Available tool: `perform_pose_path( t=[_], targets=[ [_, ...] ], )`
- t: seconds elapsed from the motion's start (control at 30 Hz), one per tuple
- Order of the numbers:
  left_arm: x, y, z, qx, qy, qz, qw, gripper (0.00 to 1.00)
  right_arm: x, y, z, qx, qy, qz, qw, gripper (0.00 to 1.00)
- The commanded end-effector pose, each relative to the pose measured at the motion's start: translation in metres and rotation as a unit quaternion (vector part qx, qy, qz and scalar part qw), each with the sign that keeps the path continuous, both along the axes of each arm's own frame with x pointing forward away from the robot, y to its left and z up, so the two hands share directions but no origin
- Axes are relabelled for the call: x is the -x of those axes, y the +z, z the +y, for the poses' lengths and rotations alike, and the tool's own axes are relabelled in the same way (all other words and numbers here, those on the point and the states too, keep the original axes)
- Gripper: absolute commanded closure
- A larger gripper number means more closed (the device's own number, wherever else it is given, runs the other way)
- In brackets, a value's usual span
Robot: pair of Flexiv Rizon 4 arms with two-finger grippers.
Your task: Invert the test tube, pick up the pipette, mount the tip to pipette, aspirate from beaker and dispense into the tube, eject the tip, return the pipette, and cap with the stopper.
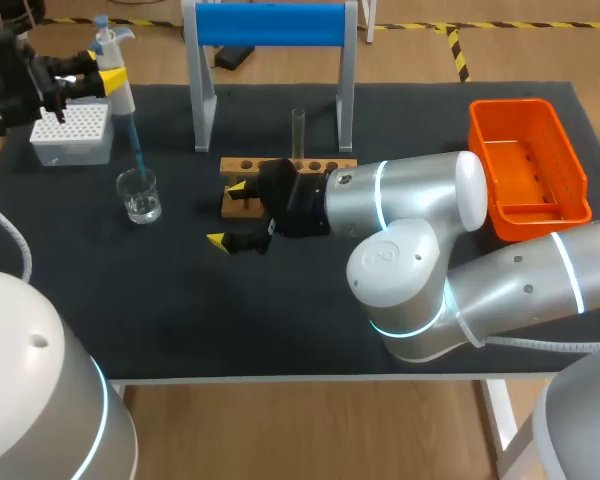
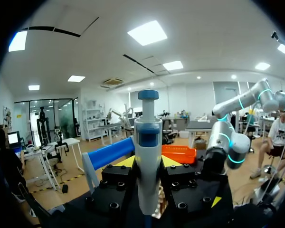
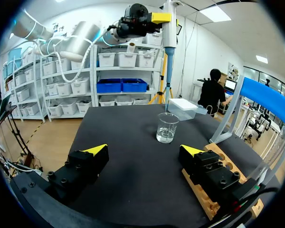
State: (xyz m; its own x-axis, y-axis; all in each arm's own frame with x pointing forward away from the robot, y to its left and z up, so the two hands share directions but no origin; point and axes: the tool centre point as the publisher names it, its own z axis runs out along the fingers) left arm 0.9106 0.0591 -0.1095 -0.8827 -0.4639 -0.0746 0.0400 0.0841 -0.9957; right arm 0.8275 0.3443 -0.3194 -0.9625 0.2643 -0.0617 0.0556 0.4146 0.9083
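Gripping the pipette (image 1: 120, 75) upright between both fingers, the left gripper (image 1: 107, 80) hung over the far left corner of the table (image 1: 180, 310), beside the white tip box (image 1: 72, 135). The blue tip (image 1: 137, 150) pointed down to the mouth of the beaker (image 1: 139, 195); whether it met the water could not be told. The test tube (image 1: 299, 132) stood upright in the wooden rack (image 1: 325, 165) near the middle of the far edge. The right gripper (image 1: 227, 215) lay low at the rack's left end, fingers spread and holding nothing. An orange basket (image 1: 510, 105) sat along the right edge.
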Motion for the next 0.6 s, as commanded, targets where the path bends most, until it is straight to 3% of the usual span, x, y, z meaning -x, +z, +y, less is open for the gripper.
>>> perform_pose_path(
  t=[0.03,0.6],
  targets=[
    [-0.007,-0.01,0.005,0.006,-0.003,-0.005,1.0,1.0,0.0,0.0,-0.002,-0.002,0.001,0.0,1.0,0.0],
    [-0.023,-0.033,0.016,0.008,-0.001,-0.003,1.0,1.0,0.0,0.0,-0.002,-0.002,0.001,0.0,1.0,0.0]
  ],
)
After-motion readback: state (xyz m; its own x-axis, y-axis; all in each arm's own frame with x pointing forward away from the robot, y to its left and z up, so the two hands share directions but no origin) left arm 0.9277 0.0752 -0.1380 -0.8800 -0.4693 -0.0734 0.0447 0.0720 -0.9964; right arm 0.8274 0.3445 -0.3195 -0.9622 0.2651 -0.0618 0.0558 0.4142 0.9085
